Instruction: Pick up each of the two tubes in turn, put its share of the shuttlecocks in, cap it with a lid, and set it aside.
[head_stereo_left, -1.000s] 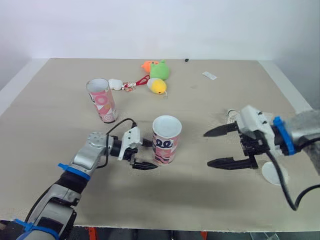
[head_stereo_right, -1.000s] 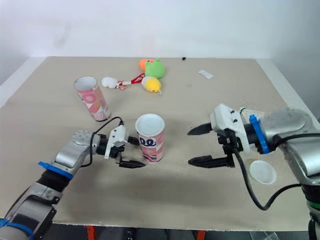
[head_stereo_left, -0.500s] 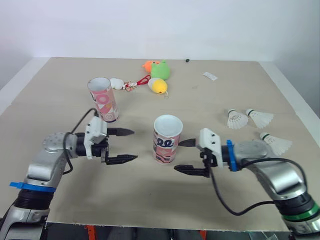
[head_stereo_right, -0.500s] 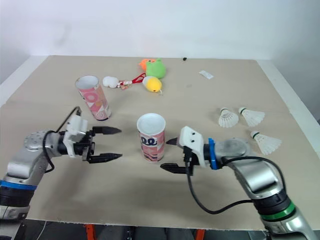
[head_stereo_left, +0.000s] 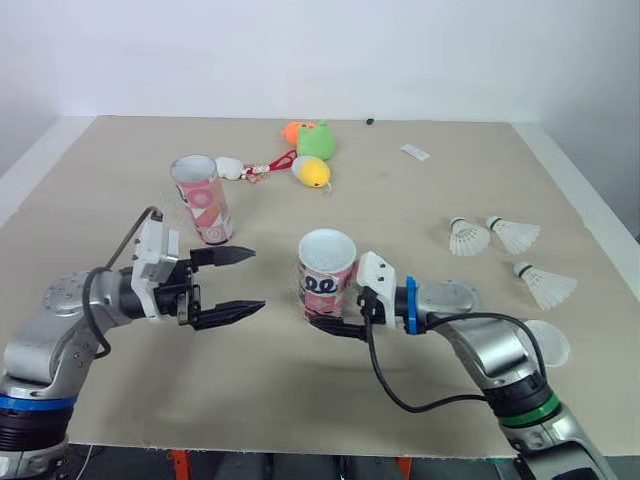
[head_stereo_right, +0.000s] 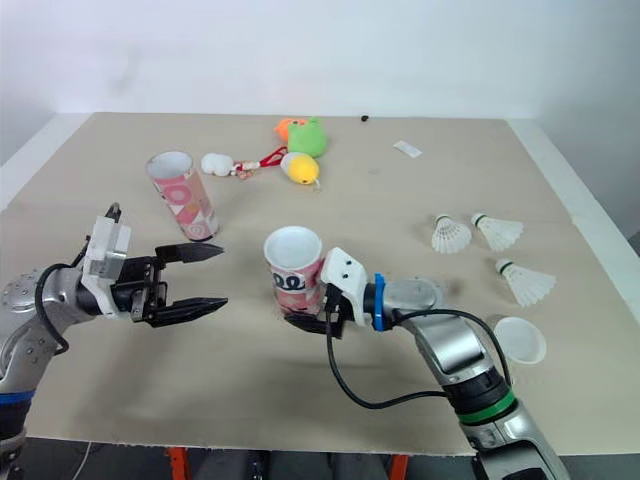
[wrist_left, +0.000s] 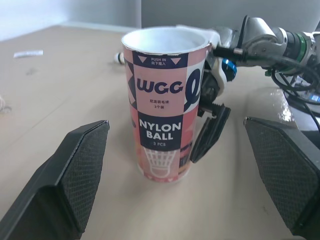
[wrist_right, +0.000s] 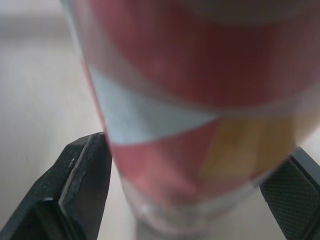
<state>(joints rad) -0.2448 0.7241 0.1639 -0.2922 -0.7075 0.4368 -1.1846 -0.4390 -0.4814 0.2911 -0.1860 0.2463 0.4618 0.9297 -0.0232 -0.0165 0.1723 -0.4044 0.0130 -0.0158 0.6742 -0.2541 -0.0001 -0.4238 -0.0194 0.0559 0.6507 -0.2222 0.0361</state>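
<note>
Here the right hand straddles the printed cylindrical tube, perhaps touching it; the left hand gapes empty.

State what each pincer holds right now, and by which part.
Left pincer: open, nothing held. Right pincer sits at the lower part of the near tube; whether it grips cannot be told.

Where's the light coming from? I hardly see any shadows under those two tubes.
Left eye view: the near tube and the far tube throw only faint, soft-edged shadows close to their bases on the table, so the light is probably broad and overhead; no glare on the table. Left wrist view: the near tube's front is evenly lit, with a thin dark line at its foot.
</note>
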